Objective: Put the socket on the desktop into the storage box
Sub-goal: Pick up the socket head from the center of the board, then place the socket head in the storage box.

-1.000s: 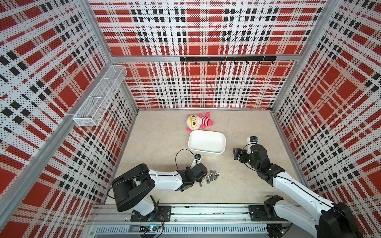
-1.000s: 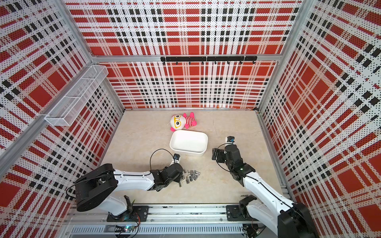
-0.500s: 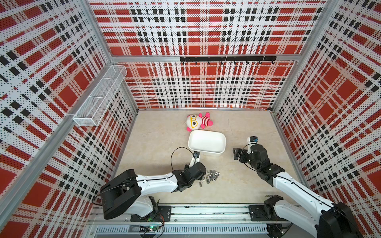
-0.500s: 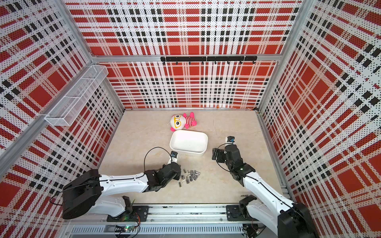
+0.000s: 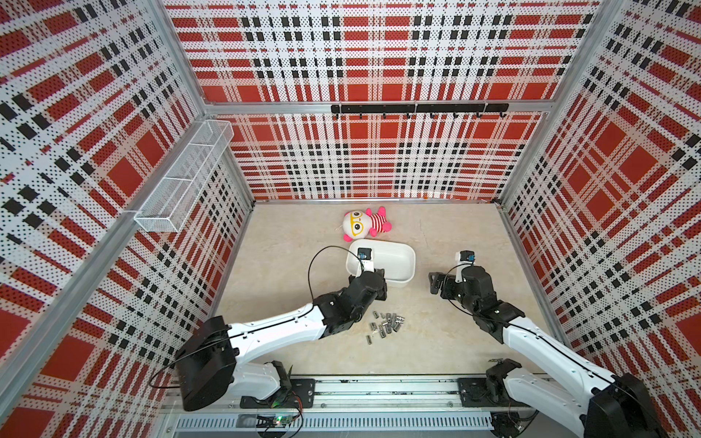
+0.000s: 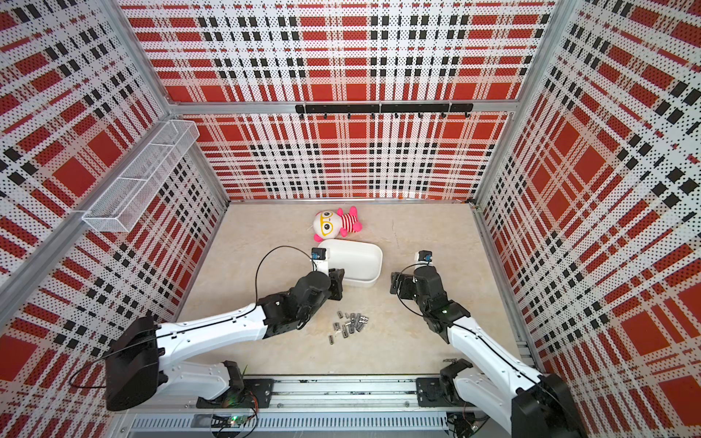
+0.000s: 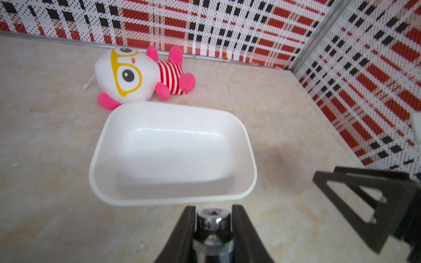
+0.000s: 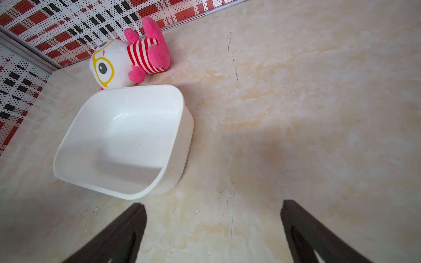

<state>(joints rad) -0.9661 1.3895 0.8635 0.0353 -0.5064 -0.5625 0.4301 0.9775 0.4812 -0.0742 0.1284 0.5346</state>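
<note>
Red, black and white plaid perforated walls [image 5: 360,159], aluminium corner posts [image 5: 182,64], white wire basket [image 5: 182,182] at ten o'clock, black hook rail [image 5: 417,109] at twelve o'clock, beige veined desktop [image 5: 280,235].

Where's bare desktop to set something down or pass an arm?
Free: left wall to doll and storage box; back right corner beyond right gripper; front strip before the rail. Crowded: left gripper holding a socket, loose sockets, box front.

The left arm [image 5: 273,335] and right arm [image 5: 538,343] have white links and black joints, with thin black cables [image 5: 309,273] looping at the wrists. The left gripper [image 7: 213,207] has flat black fingers [image 7: 183,232].
</note>
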